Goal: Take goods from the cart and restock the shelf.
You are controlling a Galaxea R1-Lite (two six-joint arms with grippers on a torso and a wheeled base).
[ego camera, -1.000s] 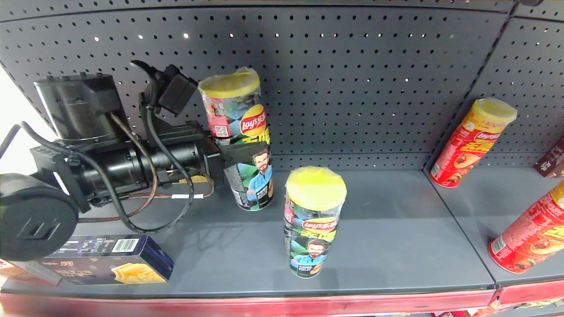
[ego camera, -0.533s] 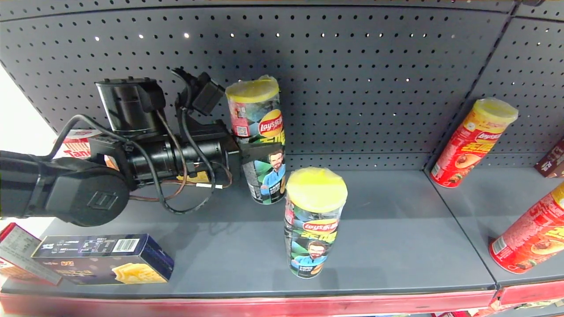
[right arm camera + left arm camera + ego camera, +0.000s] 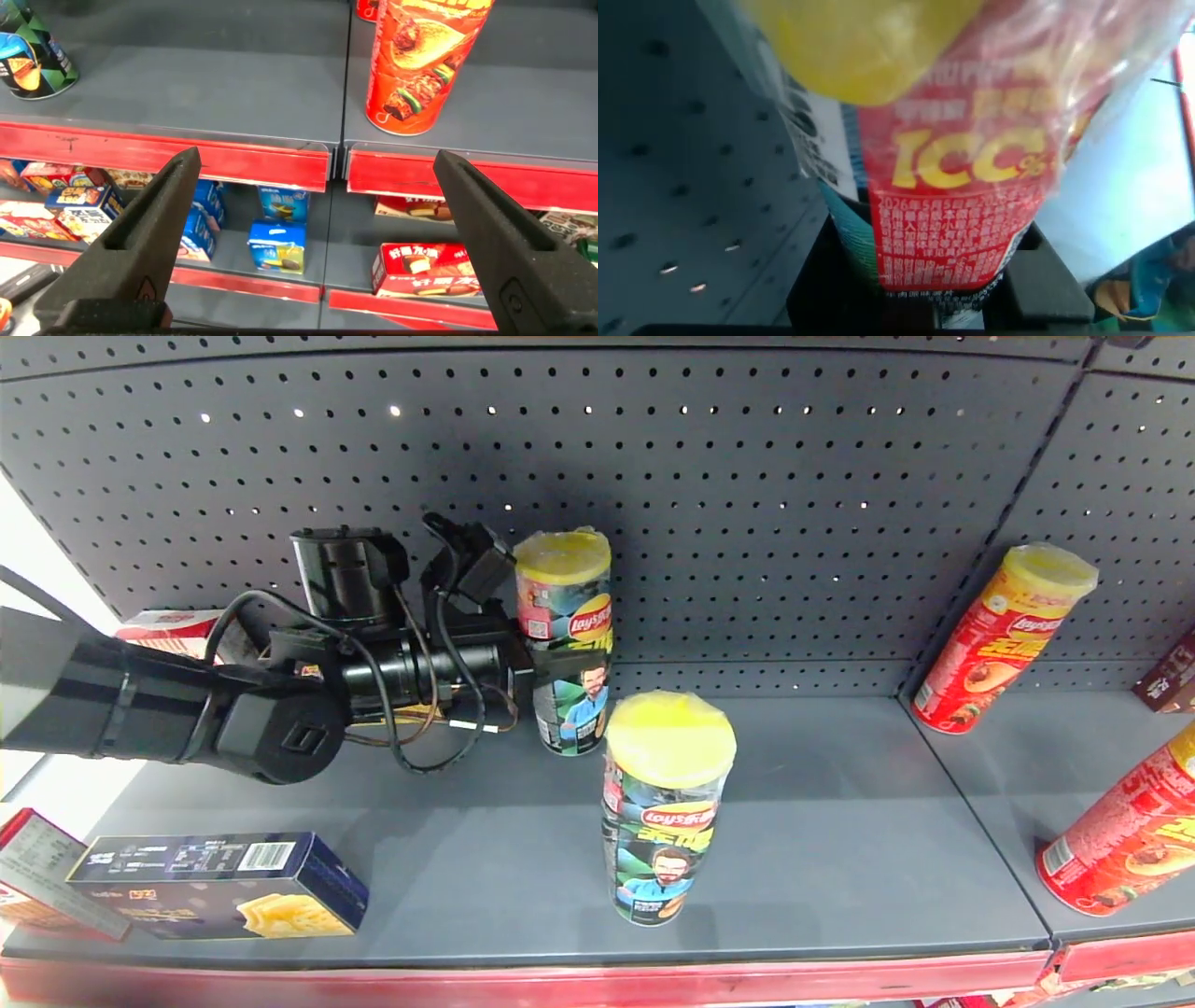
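Print is not quoted here; the rear can [image 3: 565, 635], near the back edge of the shelf [image 3: 840, 821], bears a red oval logo and a small square code; the front can [image 3: 665, 803] bears the same logo; the dark box [image 3: 224, 887] at the front left corner shows a barcode; the red can [image 3: 1004, 635] has a logo too

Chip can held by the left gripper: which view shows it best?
The head view: the whole chip can stands upright, yellow lid to base, clamped mid-body by the left gripper near the pegboard. The left wrist view crops it to lid and label, close up.
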